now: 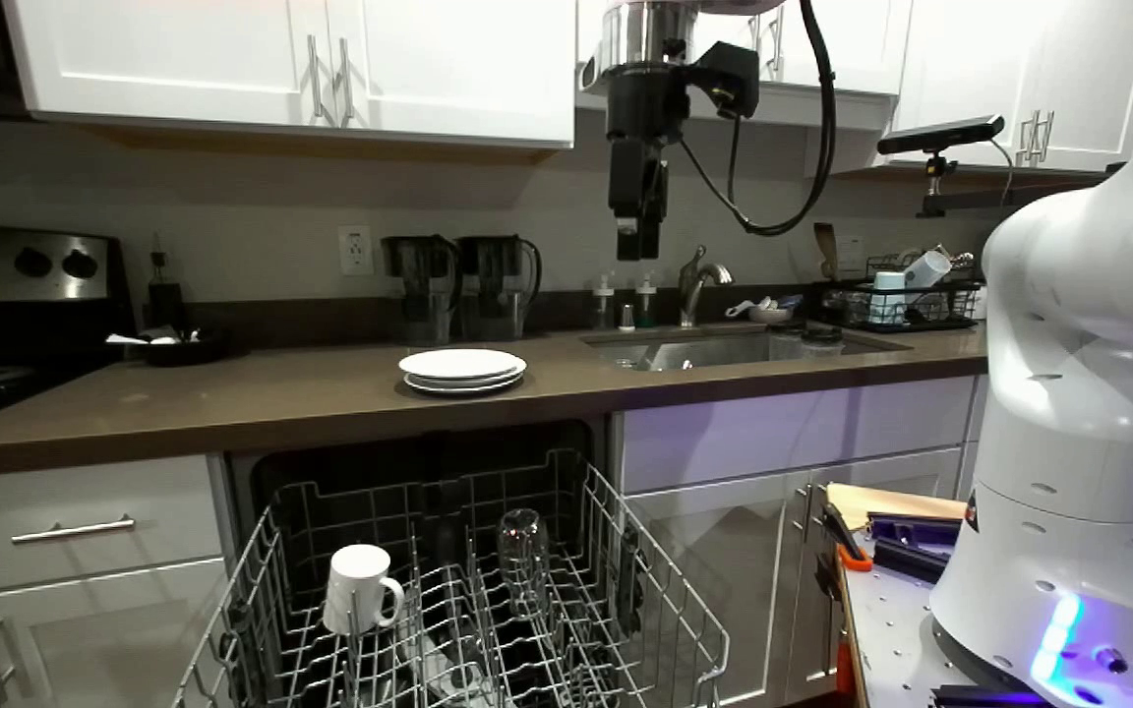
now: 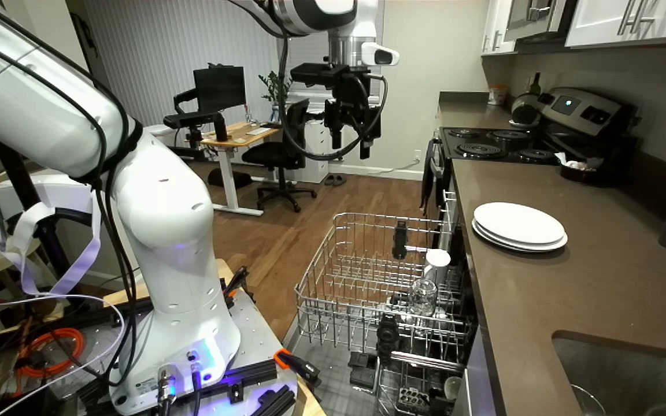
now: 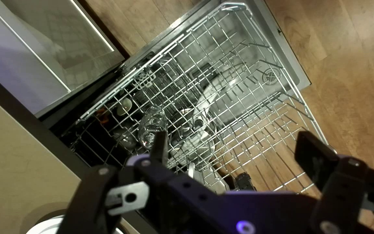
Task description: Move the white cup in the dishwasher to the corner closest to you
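Black and two-fingered, the claw (image 3: 234, 146) hangs high above the grey metal wire rack (image 3: 265, 126), its fingers (image 3: 313, 154) wide apart and holding nothing, probably prepared for grasping. For me, facing the brown counter (image 2: 532, 306), the small white ceramic cup (image 1: 355, 590) stands in the rack's left half, seemingly mouth down, perhaps for draining. A clear drinking glass (image 1: 524, 560) is apart on its right. Open air lies below the claw, but raised wire sides (image 1: 655, 551) guard the near right corner (image 3: 239, 4), which I judge is meant.
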Tool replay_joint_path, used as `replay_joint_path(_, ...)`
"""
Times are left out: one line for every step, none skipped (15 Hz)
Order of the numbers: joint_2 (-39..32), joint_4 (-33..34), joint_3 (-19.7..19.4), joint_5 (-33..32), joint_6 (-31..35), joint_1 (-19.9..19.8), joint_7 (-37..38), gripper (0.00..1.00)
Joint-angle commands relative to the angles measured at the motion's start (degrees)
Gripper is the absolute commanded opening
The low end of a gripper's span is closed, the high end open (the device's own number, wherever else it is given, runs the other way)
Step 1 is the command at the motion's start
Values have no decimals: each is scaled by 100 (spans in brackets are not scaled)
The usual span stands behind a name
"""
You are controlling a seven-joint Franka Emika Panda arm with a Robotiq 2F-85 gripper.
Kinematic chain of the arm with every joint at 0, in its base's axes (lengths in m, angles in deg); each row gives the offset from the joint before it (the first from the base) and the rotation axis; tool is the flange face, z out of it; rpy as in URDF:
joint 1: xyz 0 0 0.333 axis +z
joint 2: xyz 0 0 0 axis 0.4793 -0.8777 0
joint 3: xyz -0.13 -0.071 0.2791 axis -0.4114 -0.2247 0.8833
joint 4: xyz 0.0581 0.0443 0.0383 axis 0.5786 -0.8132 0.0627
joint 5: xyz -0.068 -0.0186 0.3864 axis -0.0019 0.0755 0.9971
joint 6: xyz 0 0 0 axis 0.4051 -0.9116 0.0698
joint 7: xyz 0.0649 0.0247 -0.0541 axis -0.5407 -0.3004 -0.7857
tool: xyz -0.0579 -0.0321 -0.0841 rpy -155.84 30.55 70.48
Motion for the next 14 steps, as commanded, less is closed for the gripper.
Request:
replay_joint_path(-3,12,15,8,-14,-16,-6,100)
replay_joint_path(-3,12,15,8,-14,-16,-6,100)
replay_joint_path(-3,12,15,8,-14,-16,-6,100)
replay_joint_path(-3,12,15,8,-14,-16,-6,100)
replay_joint_path(-3,12,15,8,-14,-16,-6,100)
replay_joint_path(-3,12,15,8,-14,-16,-6,100)
replay_joint_path(-3,12,15,8,-14,-16,-6,100)
replay_joint_path(-3,12,15,8,-14,-16,-6,100)
replay_joint_path(-103,61,25,-53,29,-20,-46,100)
replay_joint_path(-270,139,44,-156,83,-33,-86,100)
replay_joint_path(-410,194,48,-251,181,-29,-157,100)
replay_joint_path(-553,251,61,-335,263,-38,-166,100)
replay_joint_path(-744,319,48,-411,421,-25,-228,100)
replay_joint_path(-940,391,55,-528,567,-37,-246,100)
